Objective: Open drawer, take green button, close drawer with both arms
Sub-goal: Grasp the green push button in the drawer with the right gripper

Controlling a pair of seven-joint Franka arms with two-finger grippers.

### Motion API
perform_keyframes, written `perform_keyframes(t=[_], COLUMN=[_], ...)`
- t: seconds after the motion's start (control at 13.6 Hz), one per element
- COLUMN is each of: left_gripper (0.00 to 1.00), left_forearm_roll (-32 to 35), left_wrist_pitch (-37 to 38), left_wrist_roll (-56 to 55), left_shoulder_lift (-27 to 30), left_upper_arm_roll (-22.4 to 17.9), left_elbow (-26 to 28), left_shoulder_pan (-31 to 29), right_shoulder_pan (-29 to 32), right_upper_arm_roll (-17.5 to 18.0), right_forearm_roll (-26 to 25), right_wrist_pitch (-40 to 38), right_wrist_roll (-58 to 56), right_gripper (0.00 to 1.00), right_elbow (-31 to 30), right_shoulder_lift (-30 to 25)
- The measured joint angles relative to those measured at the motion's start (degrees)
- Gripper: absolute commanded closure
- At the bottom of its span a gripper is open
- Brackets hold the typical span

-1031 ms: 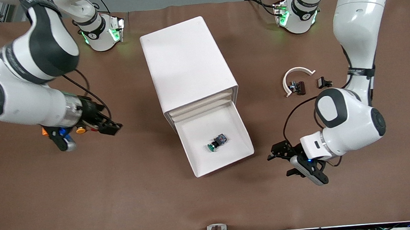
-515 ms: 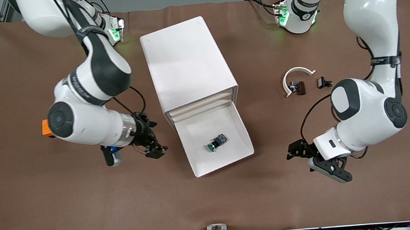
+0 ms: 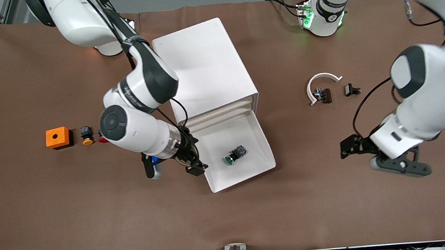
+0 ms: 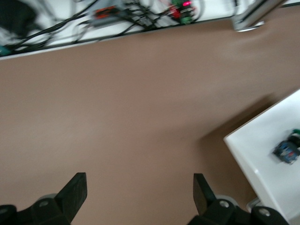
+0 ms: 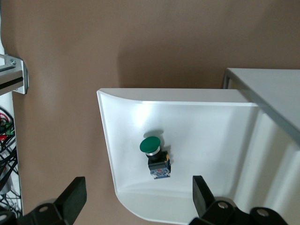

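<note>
The lowest drawer (image 3: 261, 138) of the white cabinet (image 3: 202, 67) is pulled open. The green-capped button (image 3: 234, 155) lies on its side inside. My right gripper (image 3: 194, 166) is open and empty, over the drawer's side wall toward the right arm's end. The right wrist view shows the drawer (image 5: 197, 117) and button (image 5: 152, 147) beneath my right gripper (image 5: 138, 197). My left gripper (image 3: 347, 147) is open and empty, over bare table toward the left arm's end. In the left wrist view, past my left gripper (image 4: 138, 190), the drawer's corner (image 4: 262, 159) and the button (image 4: 288, 149) show.
An orange box (image 3: 57, 138), a yellow-capped button (image 3: 86, 136) and a partly hidden red-capped button (image 3: 102, 141) lie toward the right arm's end. A white curved piece (image 3: 319, 81) and two small black parts (image 3: 325, 95) (image 3: 351, 89) lie toward the left arm's end.
My right arm has swung from the right arm's end of the table to the open drawer's side. My left gripper has drawn away from the drawer toward the left arm's end.
</note>
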State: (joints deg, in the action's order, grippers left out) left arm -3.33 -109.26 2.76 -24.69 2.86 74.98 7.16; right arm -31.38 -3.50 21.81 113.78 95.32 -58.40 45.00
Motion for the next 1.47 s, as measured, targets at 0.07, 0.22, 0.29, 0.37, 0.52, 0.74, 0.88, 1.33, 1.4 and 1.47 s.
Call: perform_keyframes(t=[0.07, 0.22, 0.29, 0.37, 0.52, 0.74, 0.88, 1.33, 1.4, 1.47], left_gripper=[0.00, 0.00, 0.00, 0.00, 0.00, 0.00, 0.00, 0.00, 0.00, 0.00], left_forearm_roll=[2.5, 4.6, 4.9, 5.1, 5.2, 5.2, 5.2, 5.2, 5.2, 5.2], left_wrist_pitch=[2.4, 7.2, 9.4, 11.2, 14.2, 17.0, 17.9, 19.8, 19.8, 19.8], left_wrist_roll=[-1.0, -1.9, -2.0, -2.0, -2.1, -2.1, -2.1, -2.3, -2.3, -2.3], left_shoulder_lift=[1.9, 5.6, 7.1, 8.4, 9.9, 10.6, 10.8, 11.1, 11.1, 11.1], left_upper_arm_roll=[0.0, 0.0, 0.0, 0.0, 0.0, -0.1, -0.1, 0.3, 0.6, 0.7], left_elbow=[0.0, 0.0, 0.0, 0.1, 0.2, 0.2, 0.2, 0.2, 0.2, 0.2], left_shoulder_pan=[0.0, 0.1, 0.1, 0.1, -0.4, -1.0, -1.0, -3.3, -4.1, -4.7], right_shoulder_pan=[-1.6, -4.2, -5.4, -6.5, -8.2, -9.2, -9.3, -10.0, -10.3, -10.5], right_upper_arm_roll=[-1.3, -3.0, -3.7, -4.5, -5.7, -6.0, -6.1, -6.2, -6.2, -6.2], right_forearm_roll=[0.0, 0.0, 0.0, 0.0, 0.0, -0.1, -0.1, -0.1, -0.1, -0.1], right_wrist_pitch=[0.9, 1.6, 1.8, 2.3, 3.6, 4.7, 5.1, 8.6, 9.6, 10.2], right_wrist_roll=[1.6, 4.3, 4.9, 5.5, 6.5, 6.6, 6.6, 6.6, 6.6, 6.6], right_gripper=[0.00, 0.00, 0.00, 0.00, 0.00, 0.00, 0.00, 0.00, 0.00, 0.00], right_elbow=[0.8, 2.8, 3.7, 4.3, 4.9, 6.9, 8.7, 9.8, 9.8, 9.9], right_shoulder_lift=[1.5, 4.4, 5.6, 6.4, 7.7, 10.1, 11.7, 15.0, 15.7, 16.2])
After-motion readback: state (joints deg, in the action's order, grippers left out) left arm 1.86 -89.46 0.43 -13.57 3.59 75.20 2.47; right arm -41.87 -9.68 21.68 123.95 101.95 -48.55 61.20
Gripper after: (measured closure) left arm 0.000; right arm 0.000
